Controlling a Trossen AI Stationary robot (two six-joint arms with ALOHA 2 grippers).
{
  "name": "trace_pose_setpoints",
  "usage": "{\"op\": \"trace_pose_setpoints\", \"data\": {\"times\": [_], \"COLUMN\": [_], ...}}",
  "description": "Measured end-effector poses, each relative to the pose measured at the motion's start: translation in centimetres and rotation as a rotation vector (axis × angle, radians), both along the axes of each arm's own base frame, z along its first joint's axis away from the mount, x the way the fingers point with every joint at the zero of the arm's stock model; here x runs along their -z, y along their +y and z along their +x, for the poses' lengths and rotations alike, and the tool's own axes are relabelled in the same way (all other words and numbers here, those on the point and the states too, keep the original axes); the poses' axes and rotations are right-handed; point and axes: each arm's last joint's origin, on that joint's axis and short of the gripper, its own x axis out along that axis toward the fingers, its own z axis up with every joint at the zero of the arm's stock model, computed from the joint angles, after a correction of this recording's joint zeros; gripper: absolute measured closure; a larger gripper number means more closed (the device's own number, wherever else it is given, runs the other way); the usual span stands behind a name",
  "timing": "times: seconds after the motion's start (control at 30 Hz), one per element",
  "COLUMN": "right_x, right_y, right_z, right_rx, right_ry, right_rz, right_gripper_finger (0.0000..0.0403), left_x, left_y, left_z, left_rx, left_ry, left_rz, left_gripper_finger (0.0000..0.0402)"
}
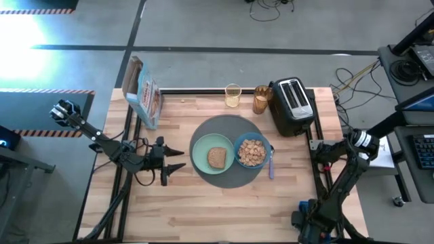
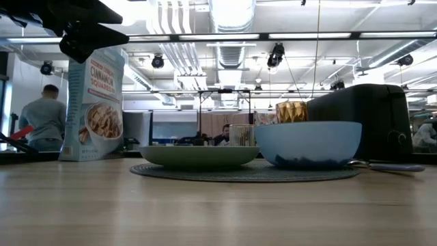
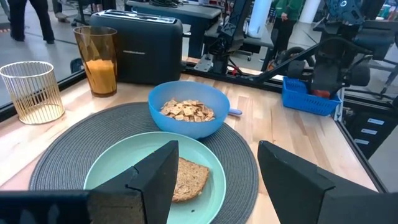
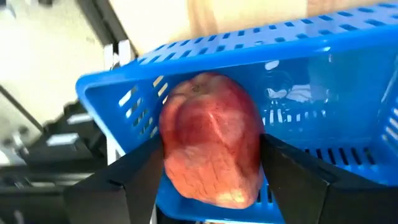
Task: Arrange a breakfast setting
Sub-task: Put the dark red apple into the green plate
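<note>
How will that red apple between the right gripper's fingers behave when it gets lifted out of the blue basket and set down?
The apple looks smooth and rounded, so it may slip between the right gripper's flat fingers. It fills the gap between them, so it is probably fairly heavy for its size. Being round, it would likely roll on the table rather than stay put outside the blue basket.

Printed on the cereal box (image 2: 95, 106) at the left of the low view: "CINNAMON SQUARES", with smaller lettering above too small to read. Nothing else legible anywhere.
</note>
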Motion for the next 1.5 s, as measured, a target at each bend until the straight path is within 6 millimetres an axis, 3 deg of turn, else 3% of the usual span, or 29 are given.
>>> {"op": "trace_pose_setpoints", "data": {"times": [0.27, 0.47, 0.7, 1.07, 1.33, 1.4, 1.5], "right_x": [0.4, -0.2, -3.4, -8.6, -11.4, -11.9, -12.8], "right_y": [0.0, 0.3, 0.4, -1.2, -3.7, -4.6, -6.1], "right_z": [0.1, 0.2, 0.2, -1.0, -1.4, -1.4, -0.7], "right_rx": [0.067, 0.063, 0.105, 0.337, 0.591, 0.656, 0.756], "right_ry": [0.013, 0.002, -0.015, -0.02, -0.228, -0.353, -0.693], "right_rz": [-0.037, -0.016, 0.028, 0.006, -0.078, -0.124, -0.205], "right_gripper_finger": [0.0213, 0.0217, 0.0217, 0.0219, 0.0221, 0.0221, 0.0221], "left_x": [0.0, 0.0, 0.0, 0.0, 0.0, 0.0, 0.0], "left_y": [0.0, 0.0, 0.0, 0.0, 0.0, 0.0, 0.0], "left_z": [0.0, 0.0, 0.0, 0.0, 0.0, 0.0, 0.0], "left_rx": [0.0, 0.0, 0.0, 0.0, 0.0, 0.0, 0.0], "left_ry": [0.0, 0.0, 0.001, 0.0, 0.0, 0.0, 0.0], "left_rz": [0.0, 0.0, 0.0, 0.0, 0.0, 0.0, 0.0], "left_gripper_finger": [0.0196, 0.0196, 0.0196, 0.0196, 0.0196, 0.0196, 0.0196]}}
